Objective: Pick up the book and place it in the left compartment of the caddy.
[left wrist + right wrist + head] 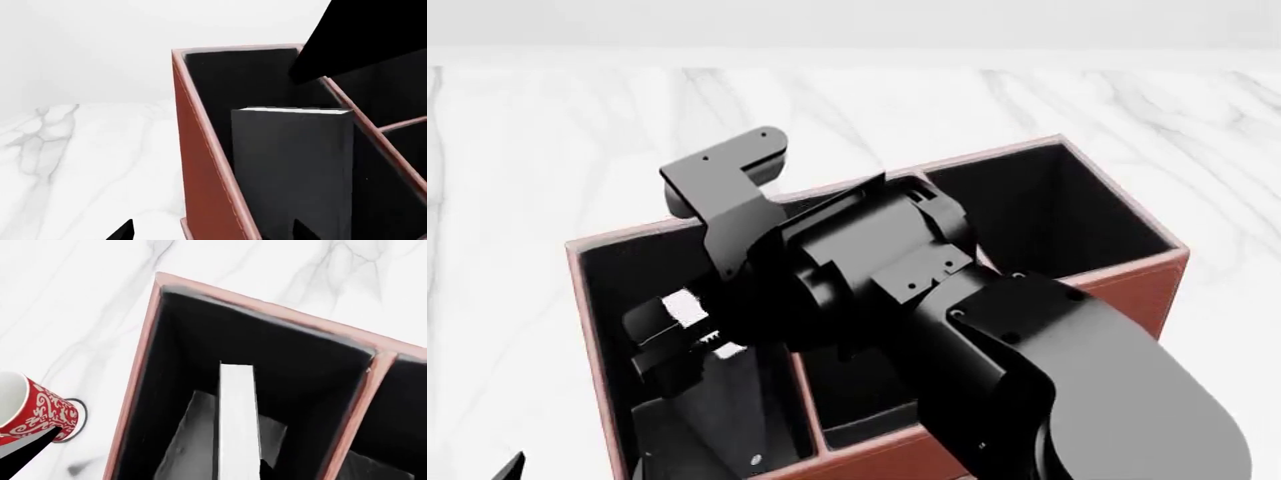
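A white marble bench [547, 130] fills the head view, carrying the caddy [1148, 285]. Our right arm reaches across it, and the right hand [681, 340] hangs low over the left compartment [607, 290]; the book's dark cover [714, 420] shows just below it. From here we cannot tell whether the fingers grip it.

In the left wrist view the book [293, 170] stands upright inside the left compartment [233, 75], beside the caddy's red-brown wall [207, 170]. Only two dark tips of the left hand [210, 232] show at the frame edge, set wide apart and holding nothing.

In the right wrist view we look straight down into the compartment [267, 355]: the book's white page edge [237, 420] runs through the black lining. A red-and-white mug [33, 410] stands on the bench beside the caddy [137, 375].
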Controlling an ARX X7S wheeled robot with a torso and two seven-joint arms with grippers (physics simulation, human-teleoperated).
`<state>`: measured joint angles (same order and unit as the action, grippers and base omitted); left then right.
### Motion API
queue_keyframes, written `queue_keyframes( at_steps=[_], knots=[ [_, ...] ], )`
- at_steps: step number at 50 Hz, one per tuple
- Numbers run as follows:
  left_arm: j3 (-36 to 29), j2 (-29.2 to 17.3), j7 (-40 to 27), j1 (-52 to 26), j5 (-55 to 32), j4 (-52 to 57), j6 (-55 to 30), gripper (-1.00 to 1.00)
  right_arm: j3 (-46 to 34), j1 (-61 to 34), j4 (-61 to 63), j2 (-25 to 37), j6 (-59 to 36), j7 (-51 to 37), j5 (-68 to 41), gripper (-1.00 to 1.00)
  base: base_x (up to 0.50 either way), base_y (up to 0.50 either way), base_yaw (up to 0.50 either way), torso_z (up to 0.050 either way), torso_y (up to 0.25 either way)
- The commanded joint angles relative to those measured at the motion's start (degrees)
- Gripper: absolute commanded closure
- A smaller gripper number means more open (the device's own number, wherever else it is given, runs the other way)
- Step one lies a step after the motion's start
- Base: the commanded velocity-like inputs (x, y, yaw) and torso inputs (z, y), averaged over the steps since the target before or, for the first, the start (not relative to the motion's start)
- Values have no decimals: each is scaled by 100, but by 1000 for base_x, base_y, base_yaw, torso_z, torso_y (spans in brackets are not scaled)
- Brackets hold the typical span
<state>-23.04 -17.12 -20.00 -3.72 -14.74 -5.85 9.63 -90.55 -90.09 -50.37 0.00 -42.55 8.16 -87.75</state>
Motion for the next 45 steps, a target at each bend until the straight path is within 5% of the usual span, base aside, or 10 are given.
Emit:
queue_keyframes(
  at_steps=[1, 29, 35, 40, 45],
  knots=[
    [-9, -11, -9, -7, -22, -4, 2, -100, 76, -13, -1, 0, 11, -75, 44, -100, 0, 0, 0, 0, 0],
    [-10, -65, -48, 21, -79, 59, 23, -100, 31, -663, -336, 0, -140, -87, -630, -100, 0, 0, 0, 0, 0],
    [-23, -66, -74, 24, -66, 84, 12, -100, 106, -677, -528, 21, 870, -473, -531, -100, 0, 0, 0, 0, 0],
    [-31, -73, -91, 34, -66, 117, 3, -100, 706, -261, 2109, 1519, 1502, -1759, -939, -100, 0, 0, 0, 0, 0],
    [-25, -103, -109, 51, -86, 203, -25, -100, 966, 470, 3834, 2580, 3096, -2643, 4, -100, 0, 0, 0, 0, 0]
  ],
)
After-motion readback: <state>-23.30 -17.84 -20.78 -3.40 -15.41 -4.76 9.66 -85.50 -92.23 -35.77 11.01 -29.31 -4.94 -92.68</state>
